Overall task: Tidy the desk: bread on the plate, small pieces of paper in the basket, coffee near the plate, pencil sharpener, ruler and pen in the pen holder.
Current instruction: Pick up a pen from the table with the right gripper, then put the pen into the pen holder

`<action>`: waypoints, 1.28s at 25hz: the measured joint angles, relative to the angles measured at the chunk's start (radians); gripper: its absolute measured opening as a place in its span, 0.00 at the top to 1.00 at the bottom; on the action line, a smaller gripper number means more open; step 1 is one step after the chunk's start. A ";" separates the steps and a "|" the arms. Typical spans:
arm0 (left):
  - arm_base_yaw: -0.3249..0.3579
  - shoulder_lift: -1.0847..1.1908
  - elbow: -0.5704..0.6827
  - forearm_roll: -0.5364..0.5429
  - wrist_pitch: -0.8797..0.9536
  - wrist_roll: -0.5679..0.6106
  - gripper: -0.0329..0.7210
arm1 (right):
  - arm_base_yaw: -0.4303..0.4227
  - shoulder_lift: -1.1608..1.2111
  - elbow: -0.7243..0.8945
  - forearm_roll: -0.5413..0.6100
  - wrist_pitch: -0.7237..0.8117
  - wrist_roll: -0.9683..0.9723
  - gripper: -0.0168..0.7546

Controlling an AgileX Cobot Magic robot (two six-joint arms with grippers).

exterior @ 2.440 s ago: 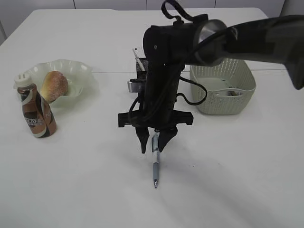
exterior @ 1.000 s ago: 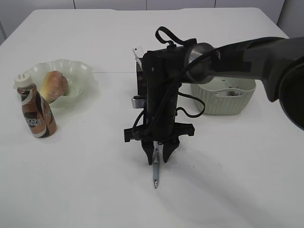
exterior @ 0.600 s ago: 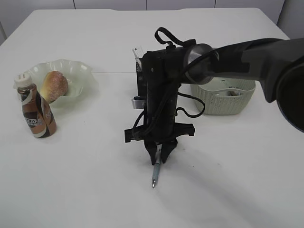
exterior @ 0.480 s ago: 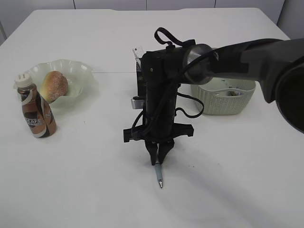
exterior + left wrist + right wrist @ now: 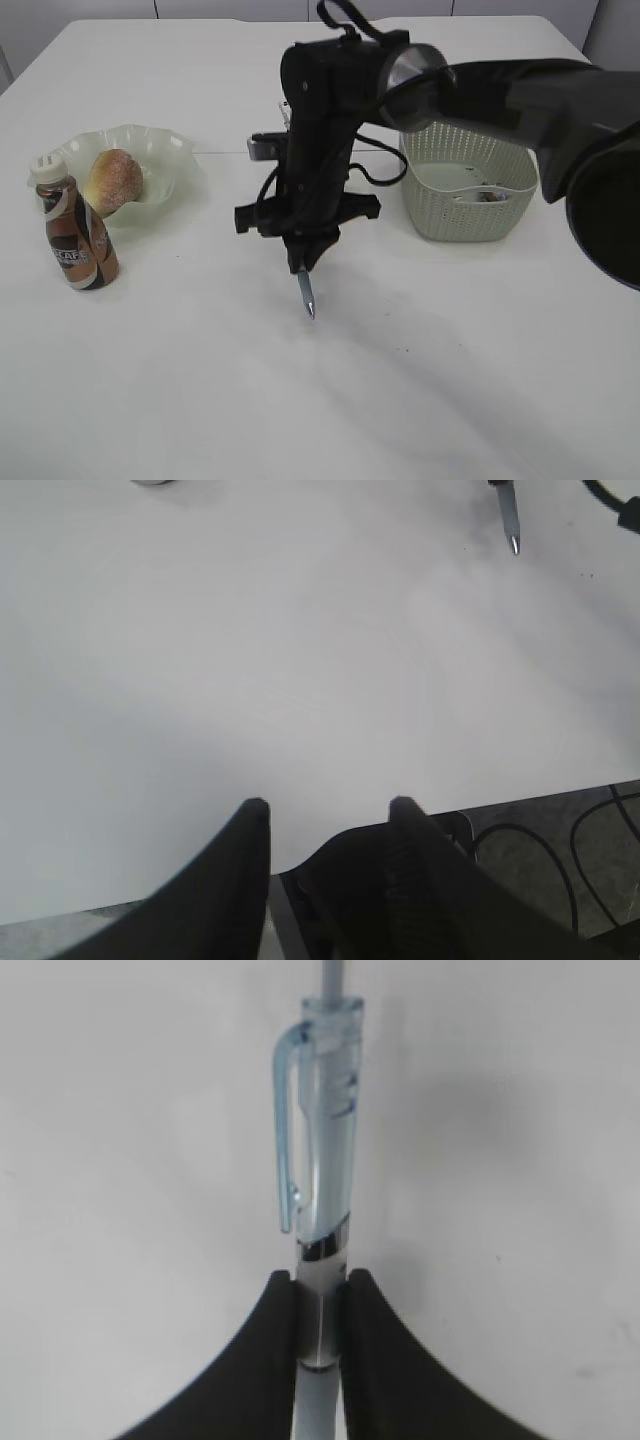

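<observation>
A: At the centre of the exterior view we saw the pen [image 5: 306, 296] hanging tip-down, clear of the desk [image 5: 200, 400], with a faint shadow under it. In the right wrist view the pen [image 5: 325, 1200] ran up the middle of the frame, its pale blue clip toward the top.

B: We agreed that the right gripper [image 5: 303, 262] was clamped on it. In the right wrist view the gripper [image 5: 320, 1305] had both black fingers [image 5: 275, 1360] pressed against the white barrel just below the metal band.

A: And the left gripper [image 5: 328, 810]? We found it at the bottom of its own view, its two fingers standing apart with nothing between them, hovering over the desk's near edge. The pen's tip [image 5: 510, 525] showed small at the upper right of that frame.

B: Moving outward, the basket [image 5: 468, 180] sat at the right of the exterior view, behind the arm, with something small and dark in its bottom that we could not make out.

A: At the left we saw the bread [image 5: 113, 180] lying on the plate [image 5: 170, 150], and the coffee [image 5: 73, 235] standing upright just in front of the plate's near rim.

B: The pen holder we could not make out; the arm covered that part of the desk.
</observation>
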 joint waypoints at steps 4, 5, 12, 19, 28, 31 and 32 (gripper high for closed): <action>0.000 0.000 0.000 0.016 0.000 0.000 0.57 | 0.000 -0.059 -0.060 -0.048 0.000 -0.049 0.90; 0.000 0.000 0.000 0.020 0.000 0.000 0.57 | 0.000 -0.081 -0.060 -0.073 0.000 -0.053 0.90; 0.000 0.000 0.000 0.028 0.000 0.000 0.57 | 0.000 -0.233 -0.014 -0.163 -0.033 -0.152 0.90; 0.000 0.000 0.000 0.057 0.000 0.000 0.57 | -0.002 -0.443 0.401 -0.264 -0.403 -0.191 0.90; 0.000 0.000 0.000 0.103 0.000 0.000 0.57 | -0.004 -0.730 1.139 -0.307 -1.311 -0.198 0.90; 0.000 0.000 0.000 0.106 0.000 0.000 0.57 | -0.008 -0.730 1.170 -0.311 -1.439 -0.199 0.90; 0.000 0.000 0.000 0.106 -0.002 0.000 0.57 | -0.013 -0.730 1.170 -0.311 -1.489 -0.204 0.90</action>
